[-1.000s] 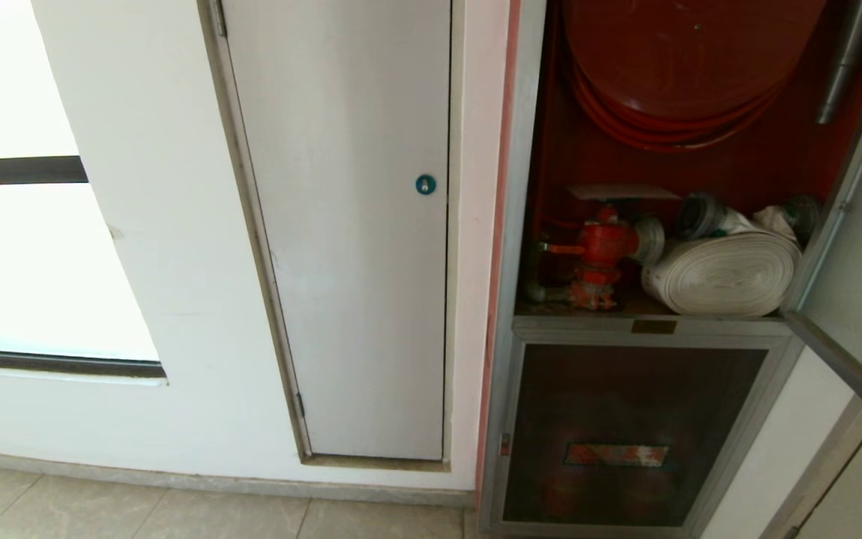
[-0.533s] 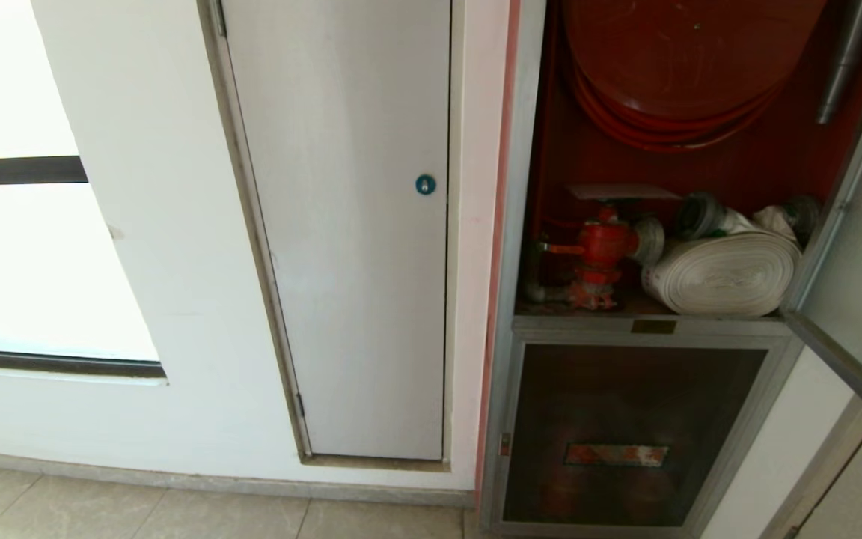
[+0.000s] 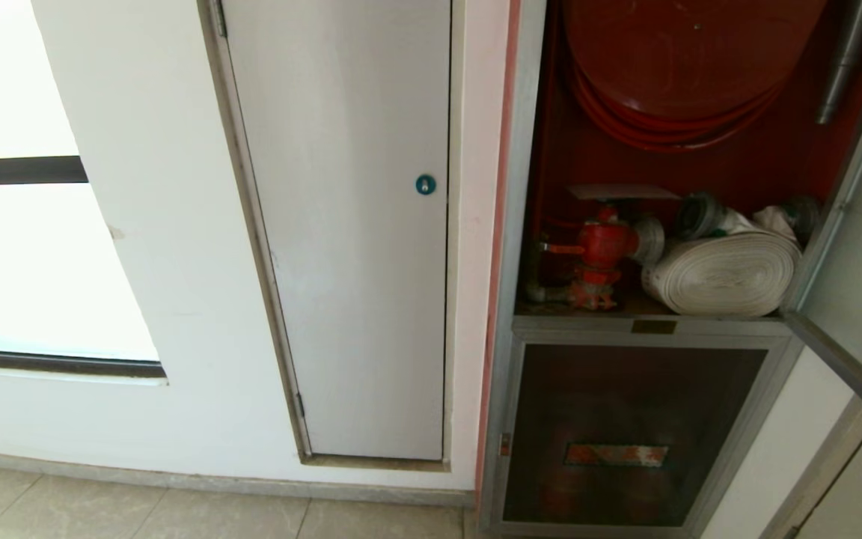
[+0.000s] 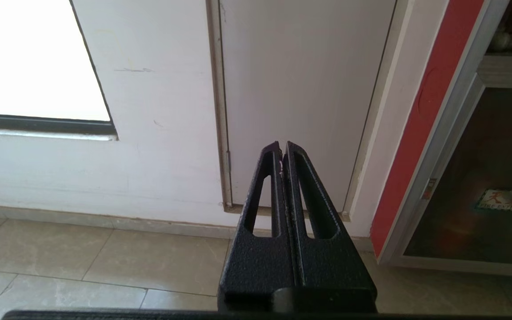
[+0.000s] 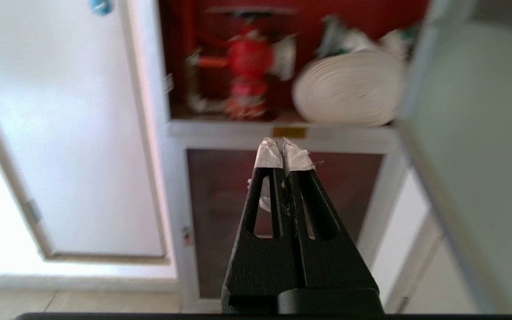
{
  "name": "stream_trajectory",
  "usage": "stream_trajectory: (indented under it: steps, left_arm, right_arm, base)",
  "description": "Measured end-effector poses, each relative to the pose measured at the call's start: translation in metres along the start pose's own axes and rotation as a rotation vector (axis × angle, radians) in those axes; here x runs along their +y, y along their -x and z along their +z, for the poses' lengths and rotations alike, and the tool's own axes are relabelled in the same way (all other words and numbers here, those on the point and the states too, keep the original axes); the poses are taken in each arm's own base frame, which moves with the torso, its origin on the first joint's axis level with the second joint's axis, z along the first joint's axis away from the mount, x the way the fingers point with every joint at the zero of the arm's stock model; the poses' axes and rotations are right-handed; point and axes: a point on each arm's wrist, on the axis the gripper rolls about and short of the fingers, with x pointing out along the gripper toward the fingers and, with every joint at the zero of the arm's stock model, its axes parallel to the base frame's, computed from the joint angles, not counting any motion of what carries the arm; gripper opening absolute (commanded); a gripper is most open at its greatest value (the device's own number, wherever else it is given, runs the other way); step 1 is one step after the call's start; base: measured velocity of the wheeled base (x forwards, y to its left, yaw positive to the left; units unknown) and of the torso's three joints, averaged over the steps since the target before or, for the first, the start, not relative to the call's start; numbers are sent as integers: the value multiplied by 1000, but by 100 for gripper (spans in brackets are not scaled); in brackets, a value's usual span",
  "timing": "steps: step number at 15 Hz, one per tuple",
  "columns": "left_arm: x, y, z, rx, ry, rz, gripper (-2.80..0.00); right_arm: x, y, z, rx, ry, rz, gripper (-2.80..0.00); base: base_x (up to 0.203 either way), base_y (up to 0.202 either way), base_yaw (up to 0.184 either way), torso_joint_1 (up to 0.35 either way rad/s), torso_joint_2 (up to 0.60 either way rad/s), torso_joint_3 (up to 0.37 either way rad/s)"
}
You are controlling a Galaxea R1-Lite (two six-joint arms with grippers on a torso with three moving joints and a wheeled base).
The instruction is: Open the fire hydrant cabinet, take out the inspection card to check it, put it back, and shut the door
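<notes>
The fire hydrant cabinet (image 3: 515, 224) stands open, showing a red valve (image 3: 601, 247) and a rolled white hose (image 3: 723, 273). Its door (image 3: 861, 247) is swung out to the right and also fills one side of the right wrist view (image 5: 474, 133). A thin pale sheet (image 3: 622, 192) lies on top of the valve; I cannot tell whether it is the inspection card. Neither arm is in the head view. My right gripper (image 5: 282, 142), with taped tips, is shut and empty and points at the frame below the shelf. My left gripper (image 4: 282, 144) is shut and empty, low before the white door.
A plain white door with a blue lock (image 3: 425, 184) is left of the cabinet, and a bright window (image 3: 27, 247) lies further left. Below the shelf is a smaller dark panel with an orange label (image 3: 616, 454). A red hose reel (image 3: 685, 60) hangs above. The tiled floor (image 3: 176, 513) runs along the wall.
</notes>
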Motion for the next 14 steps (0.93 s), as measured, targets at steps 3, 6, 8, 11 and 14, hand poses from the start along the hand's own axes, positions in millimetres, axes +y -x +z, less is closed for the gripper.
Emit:
stream_trajectory:
  steps: [3, 6, 8, 11, 14]
  left_arm:
    - [0, 0, 0, 0, 0, 0, -280]
    - [0, 0, 0, 0, 0, 0, -280]
    - [0, 0, 0, 0, 0, 0, -280]
    - [0, 0, 0, 0, 0, 0, -280]
    - [0, 0, 0, 0, 0, 0, -280]
  right_arm:
    - [-3, -26, 38, 11, 0, -188, -280]
    - [-6, -52, 56, -29, -14, -418, -280]
    - [-7, -65, 61, -39, -21, -522, -280]
    - [-13, -80, 61, -40, -23, -663, -280]
    - [-27, -89, 65, -128, -56, -815, -280]
  base:
    - [0, 0, 0, 0, 0, 0]
    - [0, 0, 0, 0, 0, 0]
    - [0, 0, 0, 0, 0, 0]
    - [0, 0, 0, 0, 0, 0]
    - [0, 0, 0, 0, 0, 0]
